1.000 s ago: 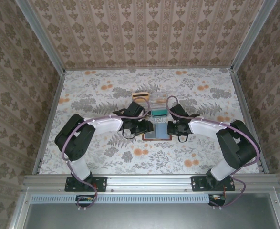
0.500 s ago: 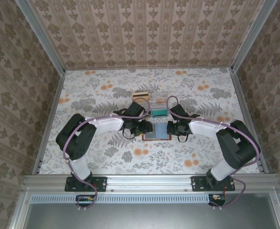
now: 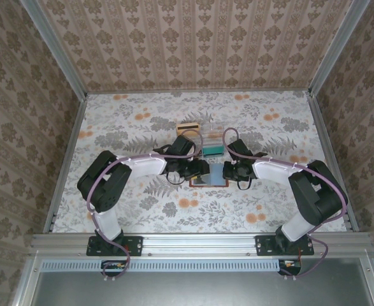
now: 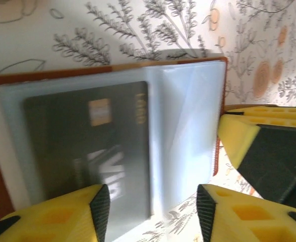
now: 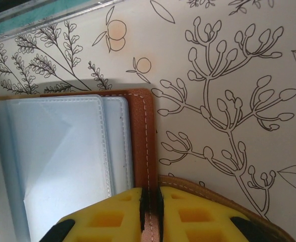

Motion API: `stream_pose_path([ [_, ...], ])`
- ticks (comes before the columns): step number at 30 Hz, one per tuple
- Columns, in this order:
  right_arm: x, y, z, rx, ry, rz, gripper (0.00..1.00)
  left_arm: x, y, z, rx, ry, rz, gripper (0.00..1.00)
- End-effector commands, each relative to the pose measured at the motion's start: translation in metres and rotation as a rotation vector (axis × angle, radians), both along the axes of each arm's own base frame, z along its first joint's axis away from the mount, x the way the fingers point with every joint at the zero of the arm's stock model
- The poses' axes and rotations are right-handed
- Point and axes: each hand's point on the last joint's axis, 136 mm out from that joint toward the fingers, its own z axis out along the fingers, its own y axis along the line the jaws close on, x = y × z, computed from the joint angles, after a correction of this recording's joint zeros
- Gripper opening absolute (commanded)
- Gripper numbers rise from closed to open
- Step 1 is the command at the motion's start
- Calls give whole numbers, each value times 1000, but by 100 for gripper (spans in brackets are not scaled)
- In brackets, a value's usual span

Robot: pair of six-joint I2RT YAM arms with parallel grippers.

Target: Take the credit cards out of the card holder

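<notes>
Reddish-brown leather-look bifold card holder [image 3: 210, 178] lies open at mid-desk on the floral-print desk [image 3: 129, 124], blue-grey lining up, long axis left-right. Dark grey chip card [image 4: 87, 146] sits in its left-side pocket. Right tool [image 5: 151, 194] is pinched tight on the holder's right leather edge. Left tool [image 4: 152, 206] is about half open, gripping nothing, poised over the card. Judgement: the left arm is nearer the card and should draw it out.

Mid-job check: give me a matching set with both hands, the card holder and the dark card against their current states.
1. left hand
2. right hand
3. dark card
4. card holder

A. spread open, lining up
B. shut on the holder's brown edge
C. open, fingers either side of the card's right edge
D. lying against the blue-grey lining

Pairs: 1-C, 2-B, 3-D, 4-A
</notes>
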Motion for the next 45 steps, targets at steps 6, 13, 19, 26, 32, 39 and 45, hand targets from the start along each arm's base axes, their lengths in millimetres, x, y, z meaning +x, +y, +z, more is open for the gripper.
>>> stream_pose_path([
  [6, -20, -1, -22, 0, 92, 5, 19, -6, -15, 2, -47, 15, -46, 77],
  [13, -18, -3, -18, 12, 76, -15, 20, -4, -38, 30, -129, -29, -107, 71],
  [19, -15, -18, 1, 30, 15, -72, 20, -4, -54, 31, -144, -17, -144, 69],
  [26, -19, -31, 15, 29, -8, -91, 21, -3, -59, 29, -143, -5, -147, 67],
  [32, -14, -36, 36, 41, -79, -121, 22, -3, -57, 32, -154, -13, -154, 66],
  [39, -13, -43, 53, 51, -108, -146, 23, -5, -74, 25, -169, 21, -187, 61],
  [45, -21, -49, 55, 52, -112, -151, 23, -5, -74, 14, -155, 42, -173, 58],
])
